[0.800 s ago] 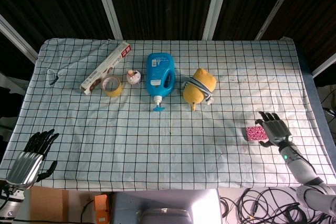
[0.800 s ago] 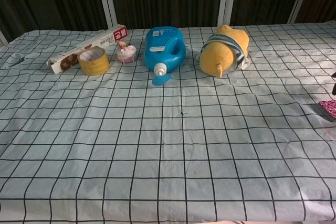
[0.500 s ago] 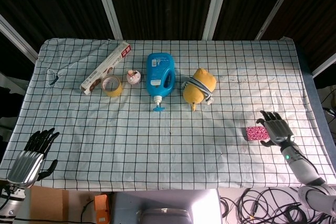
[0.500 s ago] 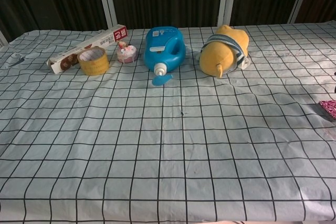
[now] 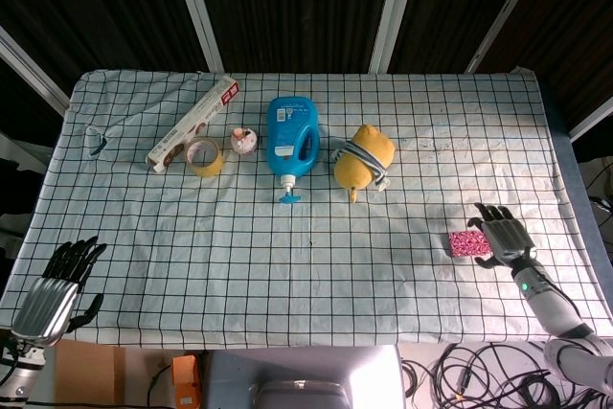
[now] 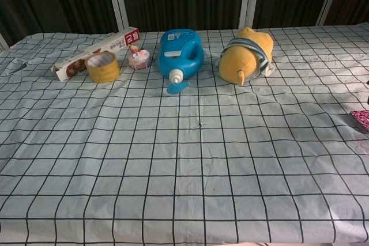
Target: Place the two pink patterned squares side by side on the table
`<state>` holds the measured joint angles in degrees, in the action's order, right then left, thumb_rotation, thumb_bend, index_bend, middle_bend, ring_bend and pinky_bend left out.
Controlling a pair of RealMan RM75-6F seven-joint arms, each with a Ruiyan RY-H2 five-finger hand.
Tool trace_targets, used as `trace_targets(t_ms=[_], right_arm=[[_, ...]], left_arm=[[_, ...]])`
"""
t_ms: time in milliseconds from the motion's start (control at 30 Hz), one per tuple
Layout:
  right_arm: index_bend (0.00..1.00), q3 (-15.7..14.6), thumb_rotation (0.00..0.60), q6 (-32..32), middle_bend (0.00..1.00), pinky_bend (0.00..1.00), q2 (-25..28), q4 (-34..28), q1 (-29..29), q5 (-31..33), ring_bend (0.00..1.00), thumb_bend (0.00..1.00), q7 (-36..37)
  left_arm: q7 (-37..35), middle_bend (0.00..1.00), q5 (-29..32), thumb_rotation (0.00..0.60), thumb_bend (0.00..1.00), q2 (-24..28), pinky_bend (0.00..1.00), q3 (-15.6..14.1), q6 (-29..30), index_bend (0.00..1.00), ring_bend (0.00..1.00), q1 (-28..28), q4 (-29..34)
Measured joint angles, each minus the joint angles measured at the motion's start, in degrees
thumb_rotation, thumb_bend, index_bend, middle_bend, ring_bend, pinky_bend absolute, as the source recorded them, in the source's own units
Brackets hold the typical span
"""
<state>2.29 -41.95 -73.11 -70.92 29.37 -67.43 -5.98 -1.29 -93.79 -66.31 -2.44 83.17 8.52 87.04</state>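
One pink patterned square (image 5: 467, 243) lies flat on the checked tablecloth near the right front; the chest view catches only its corner (image 6: 361, 118) at the right border. No second pink square shows in either view. My right hand (image 5: 505, 234) lies just right of the square with its fingers spread, its fingertips (image 5: 482, 210) close to the square's right edge, and it holds nothing. My left hand (image 5: 59, 284) hangs off the table's front left corner, fingers apart and empty.
Along the back stand a long foil box (image 5: 192, 123), a tape roll (image 5: 204, 156), a small pink cup (image 5: 243, 140), a blue detergent bottle (image 5: 291, 136) lying flat and a yellow plush toy (image 5: 362, 160). Cables lie on the floor at the front right.
My right hand has stayed just right of the pink square, which stays put. The left hand has barely moved.
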Motion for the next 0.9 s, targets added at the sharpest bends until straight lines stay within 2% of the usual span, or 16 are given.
trace_targets(t_ms=[167,667,900], right_arm=[[0.33,0.1,0.600,0.0,0.00,0.03,-0.6,0.6,0.2,0.2,0.00,0.18,0.0],[0.31,0.1,0.600,1.5,0.00,0.03,-2.0,2.2,0.8,1.5,0.00,0.18,-0.6],[0.36,0.1,0.600,0.8,0.00,0.04,-1.8,2.1,0.6,1.2,0.00,0.18,-0.2]], left_arm=[[-0.2,0.00,0.1,0.600,0.41,0.1,0.00,0.1,0.0,0.00,0.00,0.0,0.0],[-0.4,0.00,0.5,0.600,0.41,0.4,0.00,0.1,-0.2,0.00,0.00,-0.1,0.0],[-0.4,0.00,0.4,0.600,0.41,0.4,0.00,0.1,-0.1,0.00,0.00,0.0,-0.1]])
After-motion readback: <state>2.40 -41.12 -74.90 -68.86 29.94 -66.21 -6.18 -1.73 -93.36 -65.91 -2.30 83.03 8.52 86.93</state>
